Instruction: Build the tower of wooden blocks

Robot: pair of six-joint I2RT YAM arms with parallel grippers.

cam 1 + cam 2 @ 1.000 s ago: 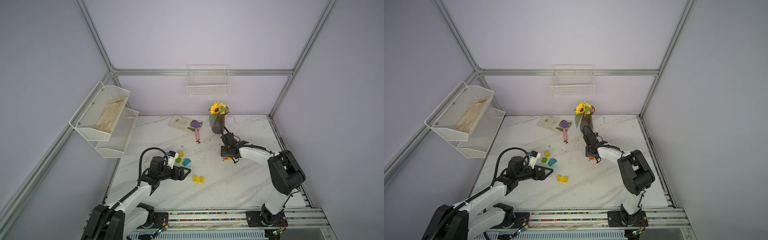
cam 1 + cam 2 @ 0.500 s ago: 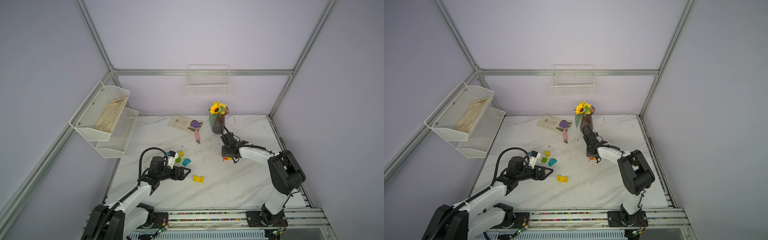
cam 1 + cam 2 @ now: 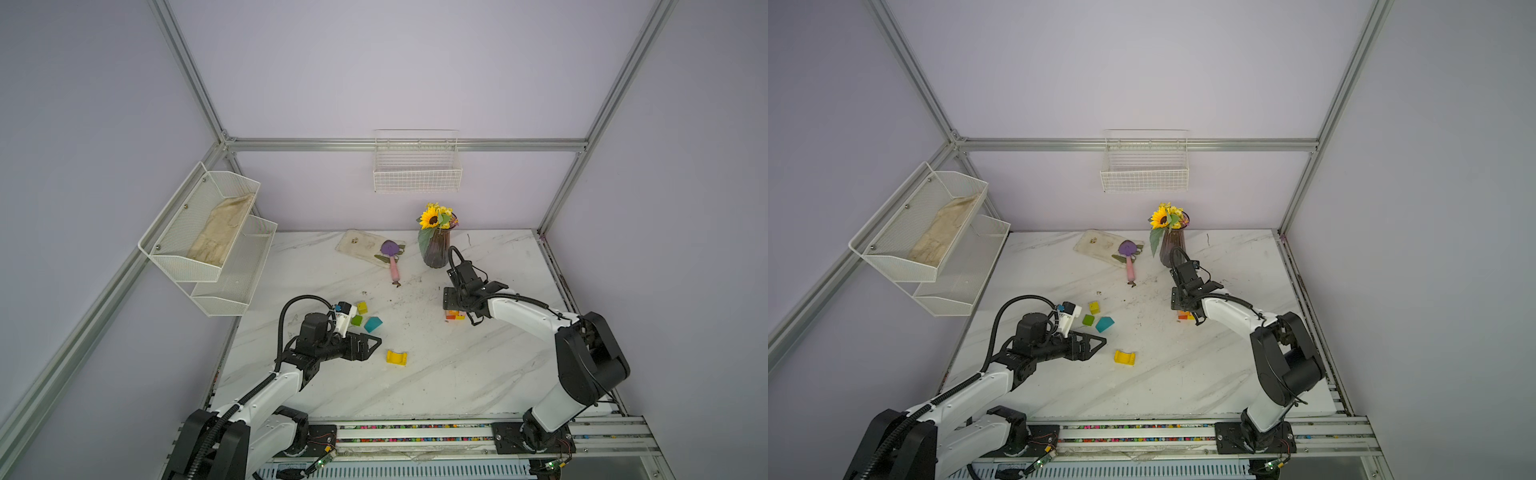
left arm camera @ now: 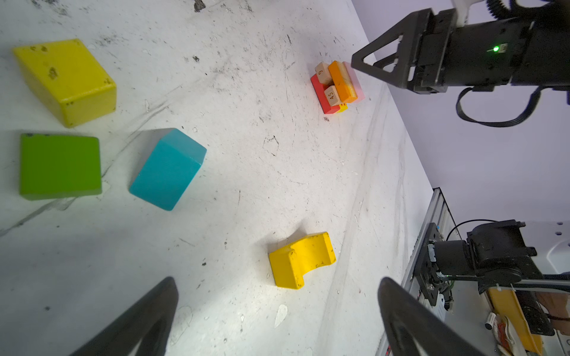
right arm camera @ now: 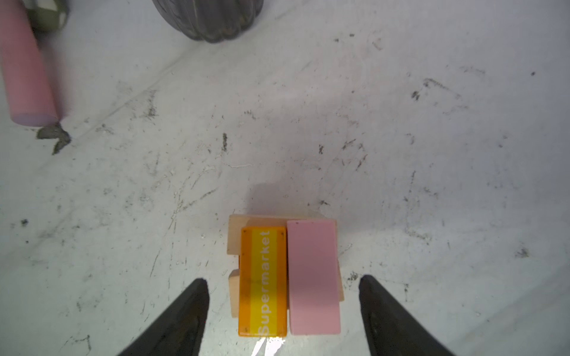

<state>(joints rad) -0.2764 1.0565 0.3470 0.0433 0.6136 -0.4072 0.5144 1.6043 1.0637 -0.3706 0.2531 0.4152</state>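
**blockfan:** ok so what's nearest on the bench [image 3: 457, 374]?

**yam_guy:** The left pincer [image 3: 374, 345], near left. Its jaws are spread wide with nothing between them, hovering low. Just to its right a yellow arch [image 3: 396, 357] lies on its side, not touching it.

**blockfan:** and the loose blocks?

**yam_guy:** A bit farther back on the left: a teal block [image 3: 372, 323], a green block [image 3: 356, 320] just beside it, and a yellow block [image 3: 362, 307] behind those. All three sit flat on the bench, apart from each other.

**blockfan:** where's the tower at?

**yam_guy:** The tower [image 3: 454, 315] is right of centre, about as far back as the loose ones. There's a red slab at the bottom with a bit of yellow peeking out, then two tan bars, then an orange block [image 5: 262, 282] and a pink block [image 5: 313, 274] lying side by side on top. The right pincer [image 5: 283, 279] hangs over it with its jaws apart, one on each side of that top pair, with a gap on both sides, so it isn't gripping anything.

**blockfan:** behind that?

**yam_guy:** A purple scoop [image 3: 392, 262] with a pink handle, and a dark vase [image 3: 435, 249] of sunflowers at the far edge.
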